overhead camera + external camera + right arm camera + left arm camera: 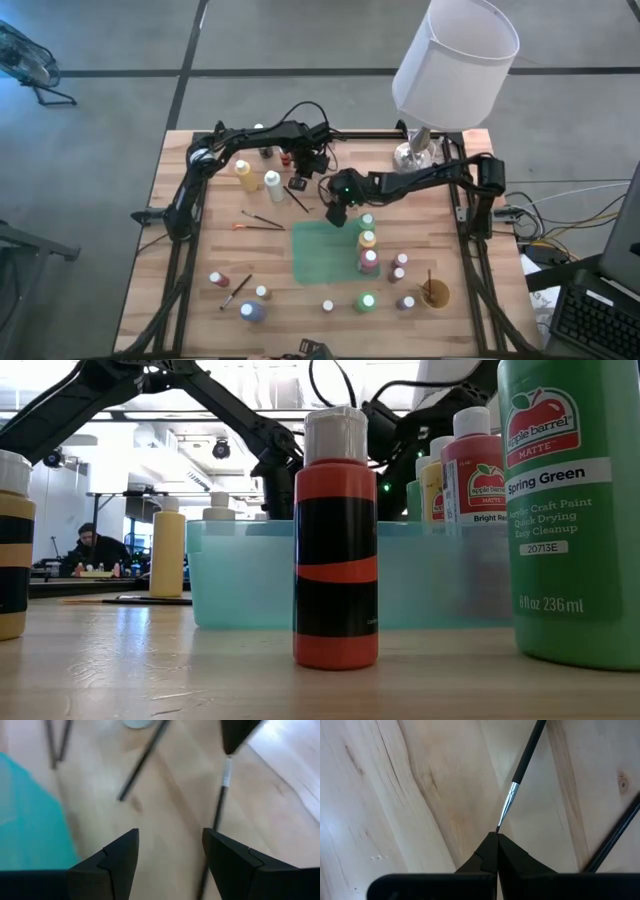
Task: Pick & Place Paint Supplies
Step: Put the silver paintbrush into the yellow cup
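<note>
Left wrist view: left gripper (497, 836) shut on tip of a thin brush (526, 755), held above the table (420, 795). Right gripper (170, 855) open, empty, near the same brush. Step looks like handover; next probably right grabs handle, moves it to green tray (320, 255).

I see paint bottles scattered across my tabletop (200, 200): a yellow bottle (243, 173) and a white bottle (272, 181) upright at the far left, and a red-and-black bottle (336, 550) with a pale cap. Several more bottles (368, 240) stand in the green bin (320, 255). A thin dark brush (520, 775) is held in the air, its tip in my left hand (496, 836), which is closed.
</note>
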`<action>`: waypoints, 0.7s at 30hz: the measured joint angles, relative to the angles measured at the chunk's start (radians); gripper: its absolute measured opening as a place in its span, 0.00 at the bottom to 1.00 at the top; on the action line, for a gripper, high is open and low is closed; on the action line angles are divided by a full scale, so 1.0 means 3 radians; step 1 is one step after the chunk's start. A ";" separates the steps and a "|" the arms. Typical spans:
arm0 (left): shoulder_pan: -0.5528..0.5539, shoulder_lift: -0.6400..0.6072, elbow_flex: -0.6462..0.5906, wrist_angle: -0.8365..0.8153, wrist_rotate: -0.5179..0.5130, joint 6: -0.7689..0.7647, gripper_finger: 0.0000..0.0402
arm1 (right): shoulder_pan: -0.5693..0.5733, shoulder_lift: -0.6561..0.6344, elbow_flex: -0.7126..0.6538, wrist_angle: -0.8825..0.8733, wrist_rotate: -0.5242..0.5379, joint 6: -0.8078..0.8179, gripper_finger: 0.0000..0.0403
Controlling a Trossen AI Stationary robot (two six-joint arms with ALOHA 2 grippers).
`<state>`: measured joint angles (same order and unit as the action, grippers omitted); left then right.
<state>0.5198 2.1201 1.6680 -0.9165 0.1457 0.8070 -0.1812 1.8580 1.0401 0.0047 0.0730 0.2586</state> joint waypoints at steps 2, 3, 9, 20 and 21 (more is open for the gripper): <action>0.0000 0.0000 0.0000 0.0000 0.0000 0.0000 0.00 | 0.0009 -0.0005 0.0014 0.0003 -0.0004 -0.0024 0.54; 0.0000 0.0000 0.0000 0.0000 -0.0001 0.0000 0.00 | 0.0006 -0.0001 0.0015 0.0003 0.0002 -0.0032 0.53; 0.0000 0.0000 0.0008 -0.0008 -0.0001 0.0001 0.00 | -0.0067 0.0031 -0.0006 -0.0016 0.0007 0.0005 0.51; 0.0001 0.0000 0.0239 -0.0151 0.0003 -0.0023 0.00 | -0.0124 0.0032 -0.0047 0.0034 0.0177 0.0009 0.52; 0.0001 0.0000 0.0251 -0.0153 0.0011 -0.0044 0.00 | -0.0133 0.0032 -0.0047 0.0045 0.0230 -0.0001 0.52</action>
<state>0.5201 2.1201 1.7433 -0.9623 0.1491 0.7939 -0.2212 1.8675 1.0260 0.0183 0.1421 0.2582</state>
